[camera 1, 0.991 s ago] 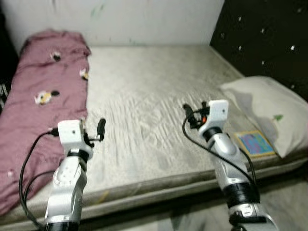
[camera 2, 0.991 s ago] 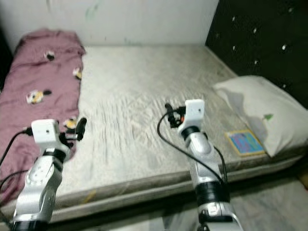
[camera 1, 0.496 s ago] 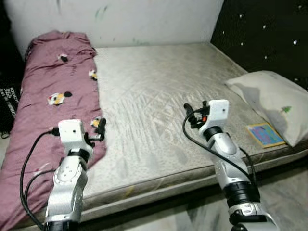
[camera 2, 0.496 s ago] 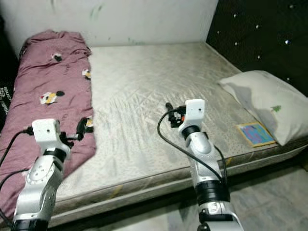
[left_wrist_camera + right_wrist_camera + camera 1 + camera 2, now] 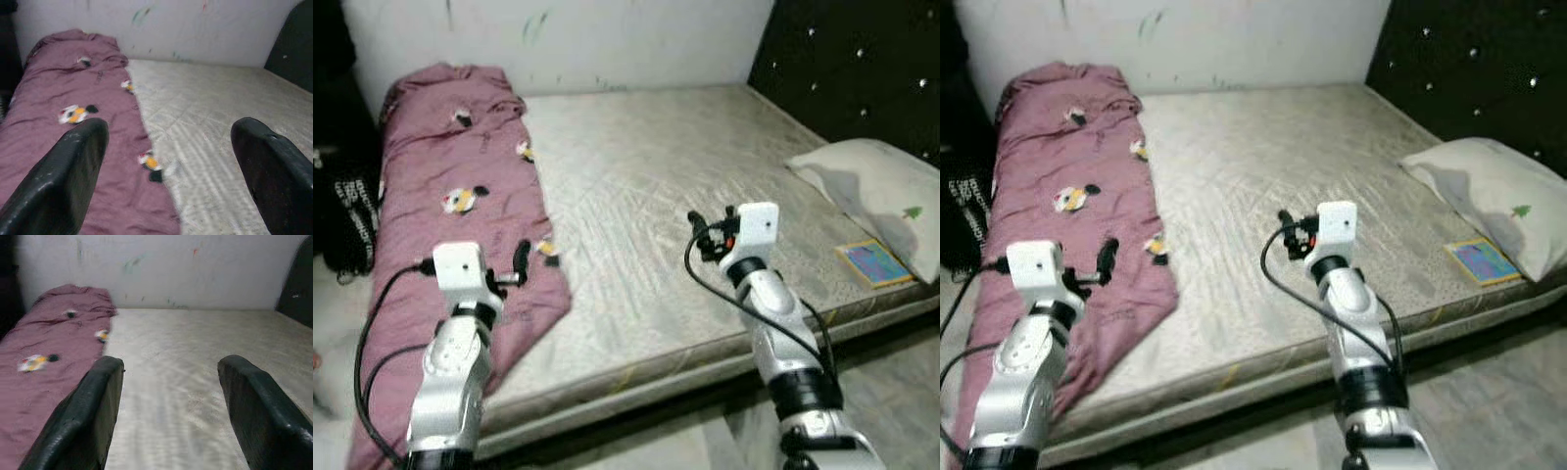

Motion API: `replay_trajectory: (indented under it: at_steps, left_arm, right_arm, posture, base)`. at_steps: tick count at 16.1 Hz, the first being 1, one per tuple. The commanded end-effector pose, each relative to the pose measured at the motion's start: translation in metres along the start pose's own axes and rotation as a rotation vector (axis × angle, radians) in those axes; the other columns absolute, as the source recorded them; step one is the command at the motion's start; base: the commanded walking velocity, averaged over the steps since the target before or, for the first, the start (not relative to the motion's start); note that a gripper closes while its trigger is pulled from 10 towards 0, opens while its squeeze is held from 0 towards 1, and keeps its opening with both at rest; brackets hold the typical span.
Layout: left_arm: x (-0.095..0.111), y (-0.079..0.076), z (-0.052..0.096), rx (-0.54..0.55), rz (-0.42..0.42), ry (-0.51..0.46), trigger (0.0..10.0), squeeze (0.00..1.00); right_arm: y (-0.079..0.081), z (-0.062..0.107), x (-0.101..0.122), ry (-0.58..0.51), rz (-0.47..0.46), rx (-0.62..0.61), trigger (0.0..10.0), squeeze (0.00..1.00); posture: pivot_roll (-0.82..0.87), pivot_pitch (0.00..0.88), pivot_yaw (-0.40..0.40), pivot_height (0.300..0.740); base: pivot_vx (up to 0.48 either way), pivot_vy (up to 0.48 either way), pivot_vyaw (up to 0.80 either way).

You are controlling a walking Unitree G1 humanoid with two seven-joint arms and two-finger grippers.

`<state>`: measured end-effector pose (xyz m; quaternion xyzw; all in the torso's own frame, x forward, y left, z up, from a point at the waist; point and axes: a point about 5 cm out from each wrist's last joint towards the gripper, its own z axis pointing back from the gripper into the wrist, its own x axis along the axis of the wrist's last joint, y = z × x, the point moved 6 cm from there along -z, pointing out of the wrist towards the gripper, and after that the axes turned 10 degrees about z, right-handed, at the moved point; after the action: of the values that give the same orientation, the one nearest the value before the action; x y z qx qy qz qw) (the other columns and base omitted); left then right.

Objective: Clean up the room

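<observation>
a bare grey mattress (image 5: 666, 225) lies before the robot, set against a white wall (image 5: 607, 39) with a dark studded headboard (image 5: 862, 69) on the robot's right. a pink blanket (image 5: 450, 225) printed with small cartoon figures runs in a long bunched strip down the left side of the bed, its near end hanging over the mattress edge. a white pillow (image 5: 881, 196) rests at the right end by the headboard, and a small colourful book (image 5: 873, 262) lies flat on the mattress just beside the pillow's near side. the left claw (image 5: 171, 171) hovers above the blanket's inner edge, fingers (image 5: 63, 181) spread wide and holding nothing. the right claw (image 5: 168, 406) hangs over the bare middle of the mattress, also wide open and empty. a dark bag (image 5: 352, 215) stands on the floor left of the bed.
</observation>
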<state>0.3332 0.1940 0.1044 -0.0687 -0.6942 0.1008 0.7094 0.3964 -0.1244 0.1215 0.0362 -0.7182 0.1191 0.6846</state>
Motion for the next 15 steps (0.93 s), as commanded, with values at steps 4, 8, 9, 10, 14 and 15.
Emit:
replay_trajectory:
  at_steps: [4,8,9,10,14,15]
  left_arm:
    - [0.003,0.000,-0.001,-0.002,-0.016,-0.008,10.0,0.00]
    - [0.003,0.000,-0.002,-0.004,-0.011,-0.009,10.0,0.00]
    - [0.004,0.001,-0.002,0.002,-0.010,-0.013,10.0,0.00]
    - [0.006,0.002,-0.001,0.009,-0.016,-0.026,10.0,0.00]
    - [0.012,0.007,0.002,0.042,-0.045,-0.061,10.0,0.00]
    - [0.015,0.011,0.003,0.064,-0.051,-0.075,10.0,0.00]
  right_arm:
    - [0.005,-0.005,0.010,-0.031,0.013,0.015,10.0,0.00]
    - [0.004,-0.005,0.010,-0.030,0.012,0.009,10.0,0.00]
    - [0.003,-0.005,0.009,-0.028,0.013,0.007,10.0,0.00]
    - [0.003,-0.005,0.010,-0.028,0.014,0.006,10.0,0.00]
    - [0.002,-0.005,0.009,-0.027,0.015,0.004,10.0,0.00]
    - [0.002,-0.005,0.009,-0.027,0.015,0.002,10.0,0.00]
  posture:
    - [0.00,0.000,-0.071,0.740]
    - [-0.01,0.000,-0.069,0.740]
    - [0.00,0.000,-0.070,0.740]
    - [0.00,0.000,-0.073,0.740]
    - [0.00,0.000,-0.074,0.740]
    - [0.00,0.000,-0.074,0.740]
  base:
    - [0.000,0.480,0.00]
    - [0.000,0.480,0.00]
    - [0.000,0.480,0.00]
    - [0.000,0.476,0.00]
    - [0.000,0.119,0.00]
    - [0.000,0.000,0.00]
